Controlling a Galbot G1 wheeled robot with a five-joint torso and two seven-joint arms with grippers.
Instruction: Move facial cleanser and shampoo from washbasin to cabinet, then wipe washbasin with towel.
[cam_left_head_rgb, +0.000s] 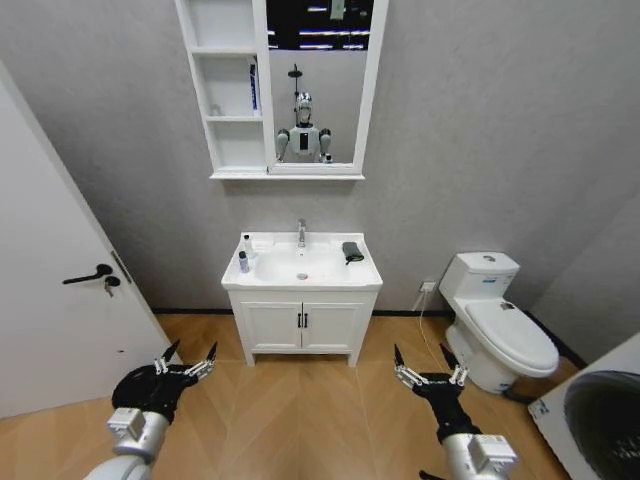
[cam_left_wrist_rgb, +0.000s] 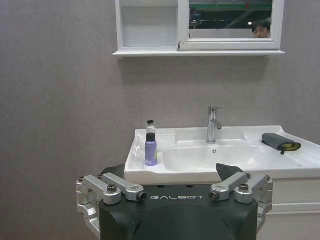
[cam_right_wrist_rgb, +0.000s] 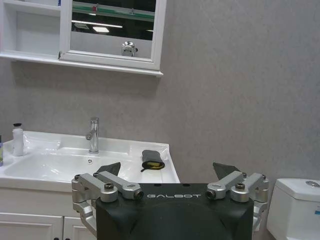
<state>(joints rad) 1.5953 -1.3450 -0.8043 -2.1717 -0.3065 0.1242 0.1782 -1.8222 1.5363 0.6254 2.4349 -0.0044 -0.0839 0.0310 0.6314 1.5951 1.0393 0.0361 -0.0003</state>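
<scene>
Open wood floor (cam_left_head_rgb: 300, 400) lies between both grippers and the vanity (cam_left_head_rgb: 302, 325), nothing standing on it. Left gripper (cam_left_head_rgb: 186, 360) and right gripper (cam_left_head_rgb: 427, 365) point forward, held above basin height, with jaws spread, well apart from the washbasin (cam_left_head_rgb: 300, 282). Basin approach from the front is free. Two bottles (cam_left_head_rgb: 244, 256) crowd its left rear corner, the tap (cam_left_head_rgb: 301, 233) blocks rear centre, the towel (cam_left_head_rgb: 352, 251) sits right rear. Door (cam_left_head_rgb: 50, 300) hems the left side, toilet (cam_left_head_rgb: 495, 325) the right. Cabinet (cam_left_head_rgb: 228, 90) shelves open frontward, high above the basin.
</scene>
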